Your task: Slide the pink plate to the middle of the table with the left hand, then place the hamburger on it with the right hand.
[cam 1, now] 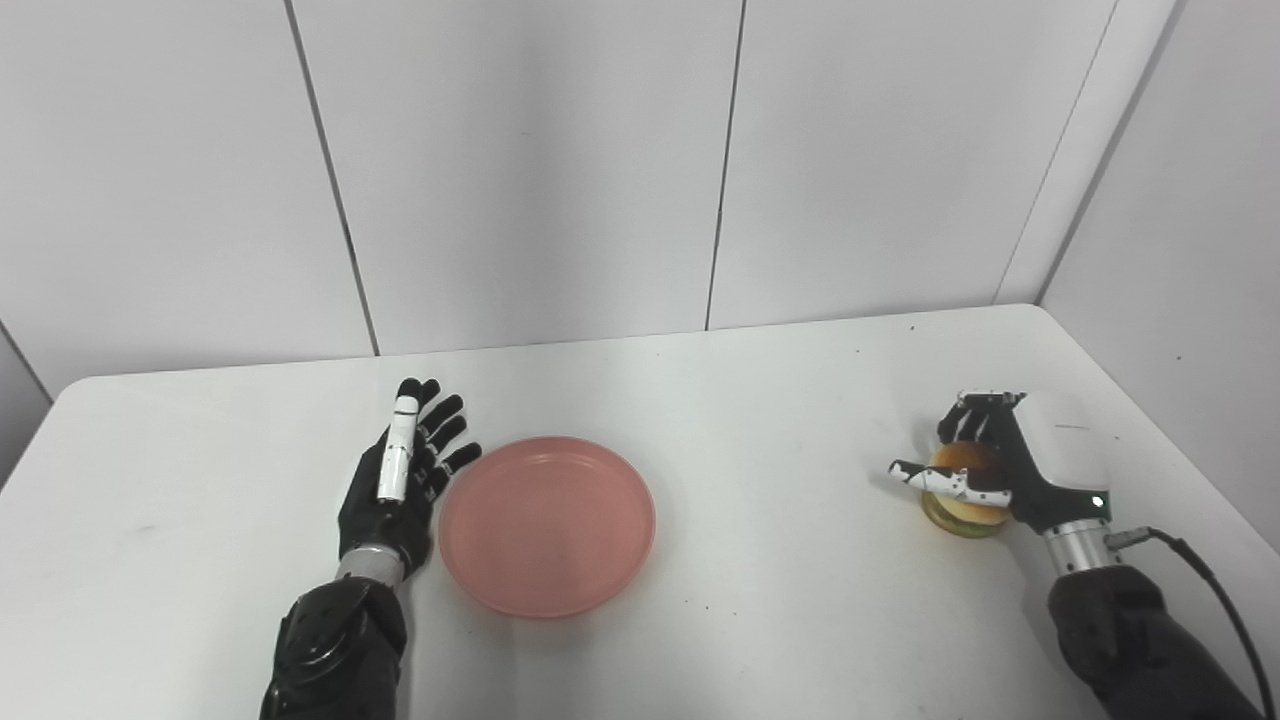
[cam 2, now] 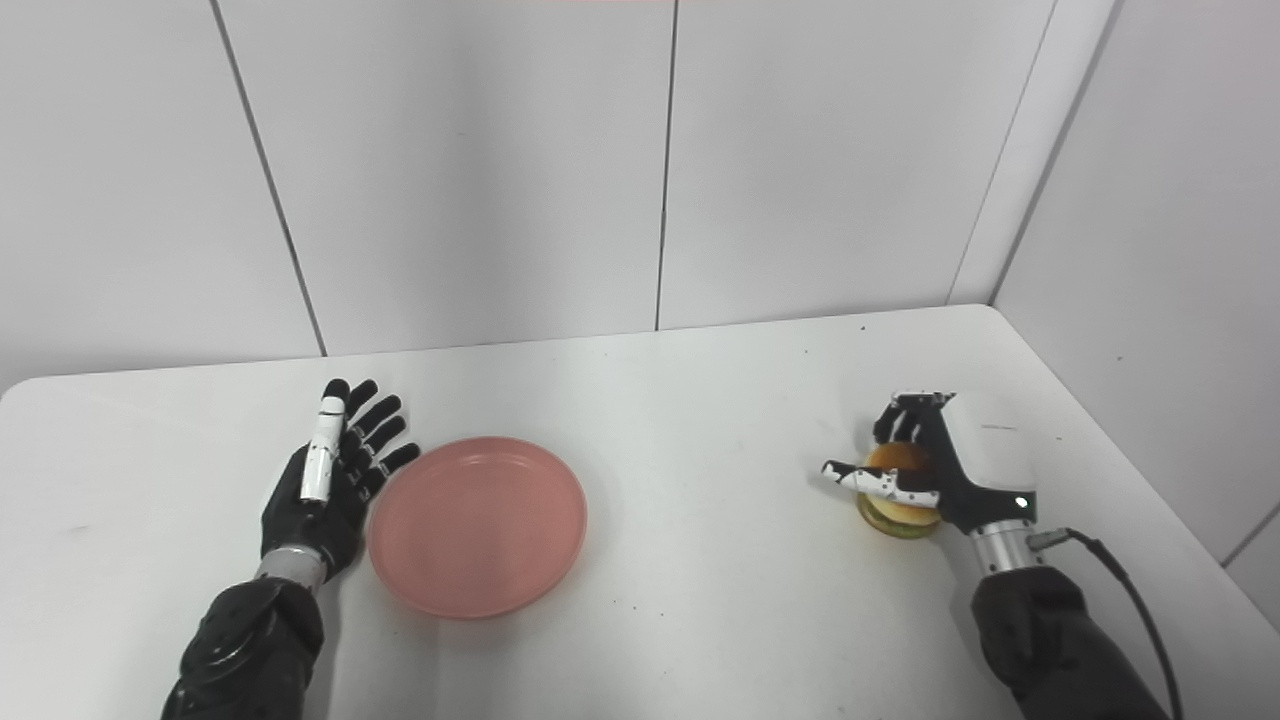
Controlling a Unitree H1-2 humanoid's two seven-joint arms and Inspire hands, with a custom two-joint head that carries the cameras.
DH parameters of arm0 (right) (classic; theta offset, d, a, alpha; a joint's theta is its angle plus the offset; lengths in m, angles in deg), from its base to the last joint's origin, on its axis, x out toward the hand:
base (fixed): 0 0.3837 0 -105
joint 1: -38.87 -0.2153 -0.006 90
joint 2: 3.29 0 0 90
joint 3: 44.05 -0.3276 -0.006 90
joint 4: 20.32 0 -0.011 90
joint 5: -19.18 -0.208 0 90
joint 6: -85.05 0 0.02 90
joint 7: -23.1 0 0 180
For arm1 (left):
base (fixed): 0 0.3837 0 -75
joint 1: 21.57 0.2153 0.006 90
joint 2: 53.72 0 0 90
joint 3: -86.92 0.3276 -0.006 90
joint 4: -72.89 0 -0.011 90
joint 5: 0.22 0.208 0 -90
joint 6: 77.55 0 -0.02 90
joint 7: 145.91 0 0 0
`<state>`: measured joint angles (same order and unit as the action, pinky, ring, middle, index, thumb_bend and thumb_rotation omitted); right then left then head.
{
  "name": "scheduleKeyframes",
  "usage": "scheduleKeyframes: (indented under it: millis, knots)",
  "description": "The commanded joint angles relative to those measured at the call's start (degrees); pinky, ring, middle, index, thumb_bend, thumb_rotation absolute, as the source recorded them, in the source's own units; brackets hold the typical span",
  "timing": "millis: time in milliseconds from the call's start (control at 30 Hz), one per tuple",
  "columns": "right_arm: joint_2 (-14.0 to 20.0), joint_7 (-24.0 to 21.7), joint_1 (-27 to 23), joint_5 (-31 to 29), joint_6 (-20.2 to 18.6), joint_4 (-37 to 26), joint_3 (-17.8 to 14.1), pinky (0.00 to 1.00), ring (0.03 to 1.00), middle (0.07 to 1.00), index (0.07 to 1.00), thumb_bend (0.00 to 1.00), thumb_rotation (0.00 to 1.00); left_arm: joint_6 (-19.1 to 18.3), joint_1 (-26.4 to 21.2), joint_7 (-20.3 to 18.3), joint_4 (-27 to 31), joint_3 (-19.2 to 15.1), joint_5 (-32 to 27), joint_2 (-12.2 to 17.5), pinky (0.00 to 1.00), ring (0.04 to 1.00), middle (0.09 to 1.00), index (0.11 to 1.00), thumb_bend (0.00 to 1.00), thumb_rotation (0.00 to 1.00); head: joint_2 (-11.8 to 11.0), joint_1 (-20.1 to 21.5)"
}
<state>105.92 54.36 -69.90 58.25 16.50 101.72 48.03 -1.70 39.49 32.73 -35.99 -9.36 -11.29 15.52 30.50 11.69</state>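
Overhead, white table (cam 1: 760,400), panelled walls; left hand (cam 1: 400,480) spread, right hand (cam 1: 985,465) open around hamburger (cam 1: 965,515).

Round pink plate (cam 1: 547,525) flat mid-table (empty); hamburger (cam 1: 965,500) upright far right.

Hamburger (cam 1: 965,500): far and right sides covered by right hand (cam 1: 1010,455); only top bun patch and lower edge show. Contact of palm with bun hidden; whether it rests on the bench (cam 1: 760,400) or is lifted, cannot tell.

Left hand (cam 1: 400,480): stands edge-on beside pink plate (cam 1: 548,525); palm faces the rim, contact with rim not resolvable.

Both arms cut off by bottom edge. Bench near edge and left corner run out of frame. Cable (cam 1: 1215,590) at right wrist leaves at bottom right.
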Motion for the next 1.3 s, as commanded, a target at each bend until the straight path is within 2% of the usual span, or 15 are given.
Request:
scheduleKeyframes:
  millis: [0, 133, 300, 433, 500, 567, 667, 733, 767, 900, 1000, 1167, 1267]
  knots:
    - [0.68, 0.35, -0.4, -0.35, 0.77, -1.99, -0.01, 0.12, 0.155, 0.209, 0.238, 0.57, 0.32, -0.42, -1.18, 0.14, 0.83, 0.01, -0.82, -0.35, 0.77, 0.888, 0.855, 0.853, 0.63, 0.8, 0.25, -0.22]
    - [0.44, -2.44, 0.18, -2.06, -0.68, -7.4, -0.74, 0.13, 0.169, 0.222, 0.25, 0.57, 0.31, -0.4, -1.09, 0.3, 1.09, 0.2, -0.37, -0.52, 0.76, 0.886, 0.851, 0.848, 0.63, 0.8, 0.59, -0.91]
    - [-0.38, -3.83, -0.45, -1.86, 0.38, -12.94, -0.69, 0.11, 0.15, 0.213, 0.259, 0.55, 0.27, -0.15, -1.33, 0.2, 0.43, 0.16, -0.56, -0.86, 0.77, 0.893, 0.859, 0.842, 0.62, 0.79, 0.51, -2.32]
    - [-1.87, -7.95, -0.81, -2.76, -1.33, -20.91, -0.78, 0.11, 0.147, 0.212, 0.259, 0.55, 0.32, -0.08, -1.44, 0.58, 0.12, 0.35, -0.08, -1.12, 0.76, 0.898, 0.863, 0.835, 0.63, 0.79, 0.37, -2.83]
    - [-2.85, -10.24, -1.06, -3.06, -2.21, -25.27, -0.86, 0.11, 0.147, 0.213, 0.262, 0.54, 0.23, -0.05, -1.52, 0.69, 0.04, 0.46, 0.07, -1.15, 0.76, 0.896, 0.858, 0.854, 0.62, 0.81, 0.25, -2.97]
    - [-3.82, -12.6, -1.26, -3.03, -3.41, -29.13, -0.97, 0.11, 0.15, 0.216, 0.263, 0.54, 0.2, 0.16, -1.52, 0.75, 0.18, 0.69, 0.26, -1.16, 0.75, 0.892, 0.856, 0.858, 0.62, 0.81, 0.13, -3.24]
    - [-5.19, -15.39, -1.48, -3.21, -5.2, -33.15, -1.14, 0.12, 0.155, 0.222, 0.271, 0.53, 0.23, 0.0, -1.51, 0.98, 0.67, 0.65, 0.08, -1.36, 0.76, 0.887, 0.852, 0.854, 0.63, 0.8, 0.39, -3.62]
    - [-6.08, -16.68, -1.57, -3.5, -5.58, -34.57, -1.19, 0.12, 0.159, 0.228, 0.282, 0.54, 0.24, 0.07, -1.6, 1.1, 0.48, 0.56, -0.05, -1.42, 0.76, 0.885, 0.851, 0.846, 0.63, 0.8, 0.05, -4.27]
    - [-6.47, -17.28, -1.59, -3.59, -5.78, -35.16, -1.25, 0.12, 0.159, 0.229, 0.287, 0.53, 0.28, 0.07, -1.64, 1.13, 0.38, 0.52, -0.14, -1.42, 0.76, 0.887, 0.851, 0.839, 0.63, 0.79, 0.05, -4.27]
    - [-7.26, -17.97, -2.62, -4.51, -3.16, -33.6, -0.75, 0.12, 0.162, 0.233, 0.281, 0.54, 0.31, 0.04, -1.87, 1.22, 0.18, 0.88, 0.47, -0.99, 0.75, 0.881, 0.859, 0.849, 0.63, 0.81, -0.22, -4.32]
    - [-7.37, -17.7, -3.03, -4.31, -1.96, -32.51, -0.71, 0.12, 0.161, 0.231, 0.276, 0.55, 0.29, -0.15, -1.58, 1.21, 1.11, 0.95, 0.55, -0.81, 0.75, 0.875, 0.855, 0.854, 0.63, 0.81, -0.35, -3.76]
    - [-6.02, -16.51, -2.3, -1.48, -2.21, -33.51, -1.87, 0.12, 0.162, 0.236, 0.283, 0.56, 0.31, -0.67, -1.05, 1.01, 1.64, 0.71, 0.05, -0.69, 0.75, 0.877, 0.856, 0.848, 0.62, 0.8, -0.91, -2.63]
    - [-4.95, -16.31, -2.1, -0.79, -2.38, -34.03, -3.23, 0.12, 0.165, 0.24, 0.286, 0.55, 0.24, -0.2, -1.15, 0.96, 1.09, 0.63, 0.0, -0.64, 0.75, 0.881, 0.856, 0.849, 0.62, 0.8, -0.61, -2.22]
